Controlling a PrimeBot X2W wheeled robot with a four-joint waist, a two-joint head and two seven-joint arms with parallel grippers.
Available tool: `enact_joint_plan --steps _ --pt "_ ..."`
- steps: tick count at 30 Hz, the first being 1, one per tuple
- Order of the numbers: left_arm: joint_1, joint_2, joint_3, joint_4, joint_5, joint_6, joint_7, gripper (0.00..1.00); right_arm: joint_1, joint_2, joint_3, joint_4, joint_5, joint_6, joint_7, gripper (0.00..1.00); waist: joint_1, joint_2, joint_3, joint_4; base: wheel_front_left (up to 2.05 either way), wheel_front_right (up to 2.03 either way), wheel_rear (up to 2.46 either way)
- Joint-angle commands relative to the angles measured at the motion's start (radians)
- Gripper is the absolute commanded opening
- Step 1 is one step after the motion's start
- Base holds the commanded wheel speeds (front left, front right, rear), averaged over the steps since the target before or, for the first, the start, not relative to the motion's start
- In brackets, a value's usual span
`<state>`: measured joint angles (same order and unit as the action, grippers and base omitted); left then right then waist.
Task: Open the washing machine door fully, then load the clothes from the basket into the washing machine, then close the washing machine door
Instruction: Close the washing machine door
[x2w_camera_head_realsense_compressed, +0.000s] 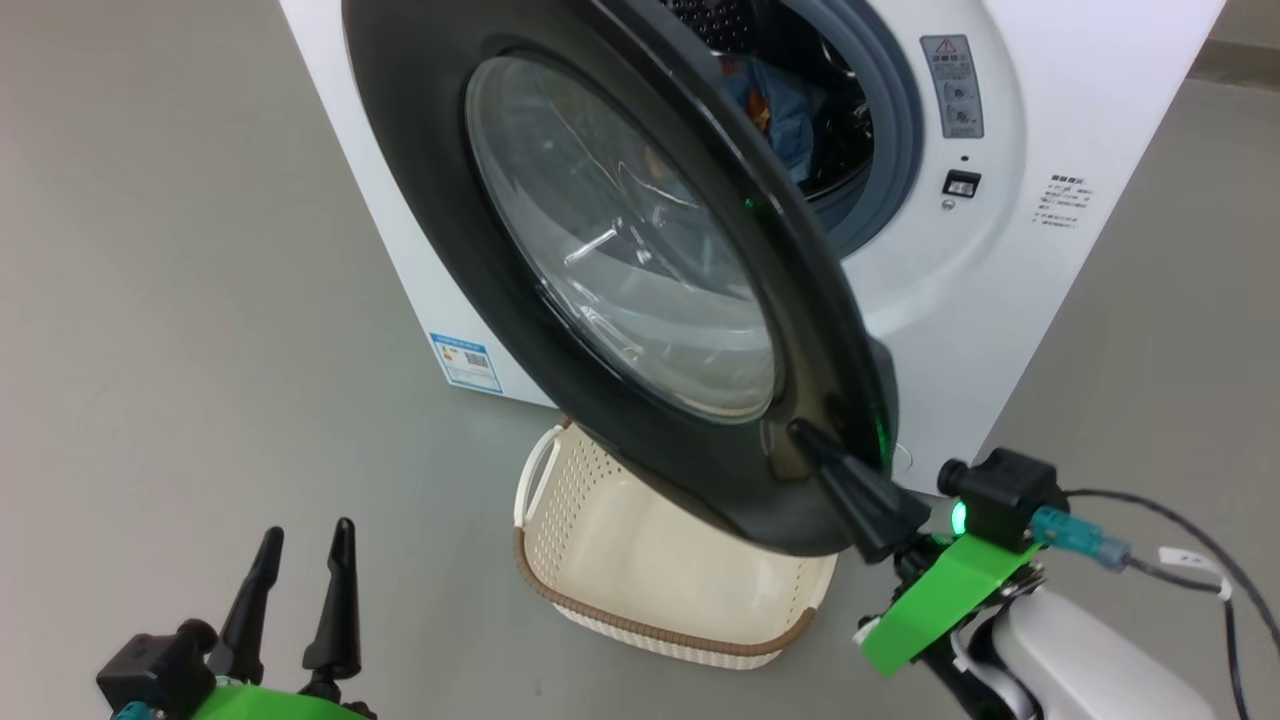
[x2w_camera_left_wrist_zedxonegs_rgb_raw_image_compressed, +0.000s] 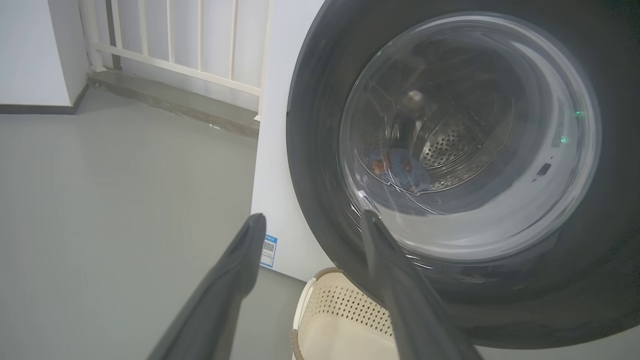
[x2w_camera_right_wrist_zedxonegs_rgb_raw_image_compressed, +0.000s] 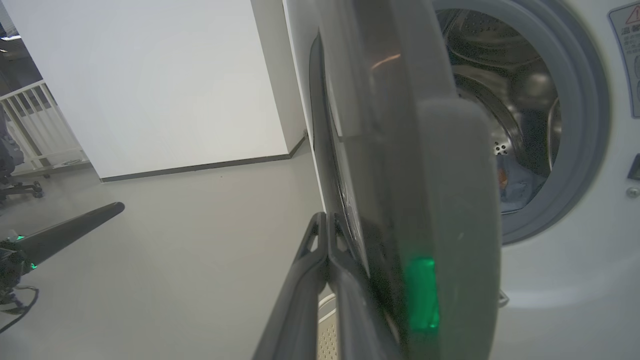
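Observation:
The washing machine (x2w_camera_head_realsense_compressed: 1050, 300) stands ahead with its door (x2w_camera_head_realsense_compressed: 420, 150) swung partly open, the black rim and glass bowl facing me. Light blue clothes (x2w_camera_head_realsense_compressed: 785, 105) lie inside the steel drum, and they show through the glass (x2w_camera_left_wrist_zedxonegs_rgb_raw_image_compressed: 400, 172) and past the door edge (x2w_camera_right_wrist_zedxonegs_rgb_raw_image_compressed: 515, 190). The cream basket (x2w_camera_head_realsense_compressed: 650, 560) sits on the floor under the door, with nothing showing in its visible part. My right gripper (x2w_camera_head_realsense_compressed: 805, 437) is shut, its tips (x2w_camera_right_wrist_zedxonegs_rgb_raw_image_compressed: 325, 220) pressed against the door's outer face near the free edge. My left gripper (x2w_camera_head_realsense_compressed: 308, 532) hangs open at the lower left, apart from everything, its fingers (x2w_camera_left_wrist_zedxonegs_rgb_raw_image_compressed: 312, 217) pointing toward the door (x2w_camera_left_wrist_zedxonegs_rgb_raw_image_compressed: 320, 150).
Grey floor (x2w_camera_head_realsense_compressed: 200, 300) spreads to the left of the machine. A white railing (x2w_camera_left_wrist_zedxonegs_rgb_raw_image_compressed: 175, 45) and a low step lie behind it on the left. A white wall (x2w_camera_right_wrist_zedxonegs_rgb_raw_image_compressed: 150, 85) stands further back. A blue label (x2w_camera_head_realsense_compressed: 465, 362) marks the machine's lower corner.

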<state>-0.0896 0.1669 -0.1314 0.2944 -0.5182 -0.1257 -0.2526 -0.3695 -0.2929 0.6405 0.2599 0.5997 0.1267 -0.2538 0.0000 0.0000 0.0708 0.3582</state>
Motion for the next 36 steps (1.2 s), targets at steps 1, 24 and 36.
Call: enact_joint_plan --steps 1,24,36 --pt "-0.045 0.016 0.029 -0.026 -0.007 -0.005 -0.009 1.00 -0.037 -0.017 -0.019 -0.011 -0.008 0.004 -0.008 0.00 0.0000 0.0000 0.013 0.003 0.00 0.00 0.00" --pt "-0.148 0.021 0.016 -0.056 -0.024 -0.005 -0.009 1.00 -0.292 -0.127 -0.202 0.024 0.015 0.004 -0.008 0.00 0.0000 0.0000 0.242 -0.001 0.00 0.00 0.00" --pt "-0.232 0.018 0.004 -0.068 -0.025 -0.005 -0.009 1.00 -0.526 -0.191 -0.181 0.120 0.032 0.004 -0.008 0.00 0.0000 0.0000 0.338 0.018 0.00 0.00 0.00"
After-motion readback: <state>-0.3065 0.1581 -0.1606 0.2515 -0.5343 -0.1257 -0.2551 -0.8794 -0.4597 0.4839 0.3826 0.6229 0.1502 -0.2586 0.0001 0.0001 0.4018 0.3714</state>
